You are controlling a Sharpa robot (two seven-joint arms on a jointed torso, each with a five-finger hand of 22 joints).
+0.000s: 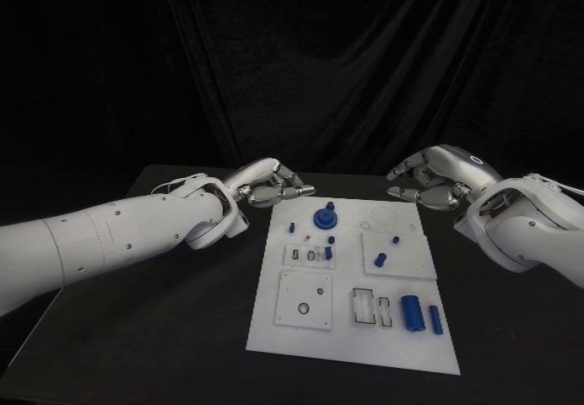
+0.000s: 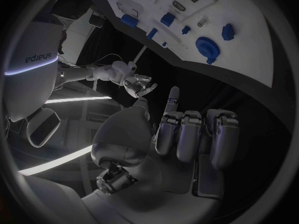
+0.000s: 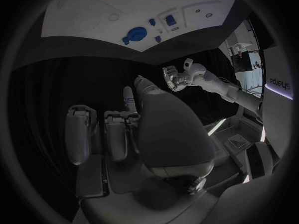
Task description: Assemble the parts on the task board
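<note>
Above the table's far edge, my left hand (image 1: 270, 185) hovers at upper left of the task board (image 1: 353, 350), fingers curled, holding nothing; my right hand (image 1: 435, 179) mirrors it at upper right, equally unladen.

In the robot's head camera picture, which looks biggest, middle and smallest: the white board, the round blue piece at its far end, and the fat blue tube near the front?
1. White flat task board
2. Fat blue cylinder
3. Round blue knob-like piece; the cylinder lies nearer the camera.
</note>
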